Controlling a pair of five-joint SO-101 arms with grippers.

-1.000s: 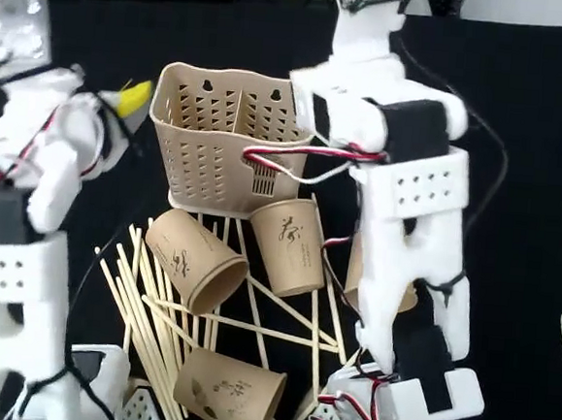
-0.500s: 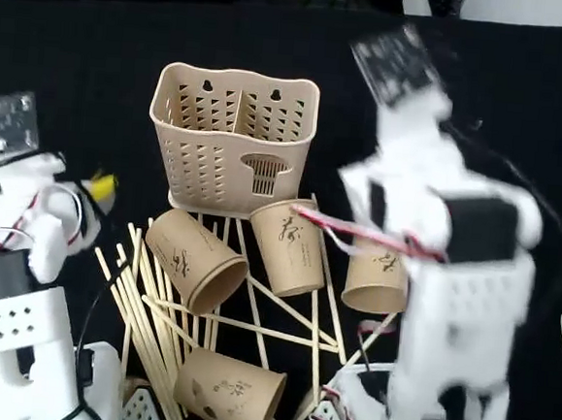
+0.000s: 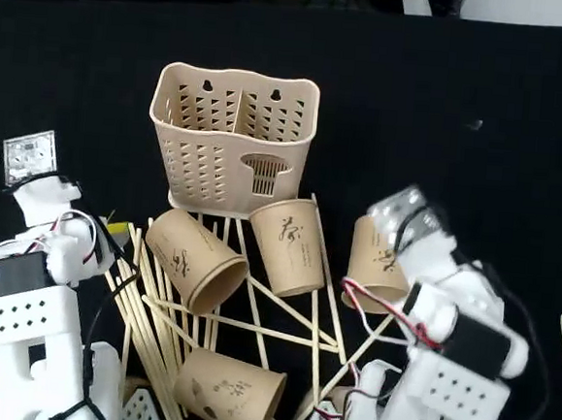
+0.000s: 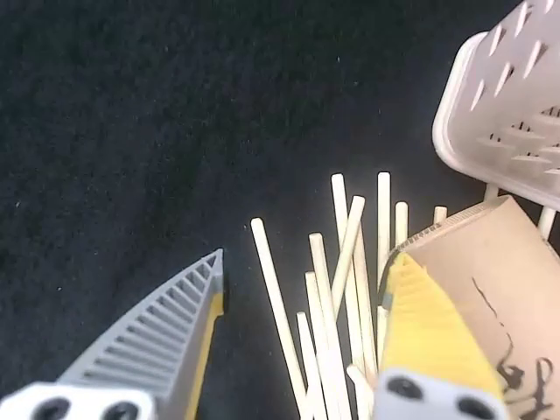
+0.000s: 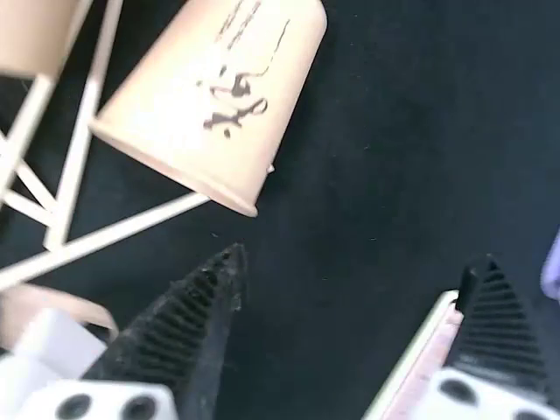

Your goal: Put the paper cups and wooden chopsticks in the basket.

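Both arms lowered and drawn back to the near table [image 3: 481, 138] edge since a second ago. Left gripper [image 4: 306, 262]: jaws wide apart, empty, over wooden chopsticks [image 4: 383, 227]. Right gripper [image 5: 359, 258]: jaws wide, empty, just beside a tipped cup. Paper cups [image 3: 194, 260]: four among scattered sticks, before the upright basket [image 3: 233, 143]; a tan rim near the right gripper is perhaps a fifth.

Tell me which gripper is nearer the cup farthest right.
Right. The right gripper is open with that cup just ahead of it. The left gripper is far off on the other side, over the chopstick ends by the basket.
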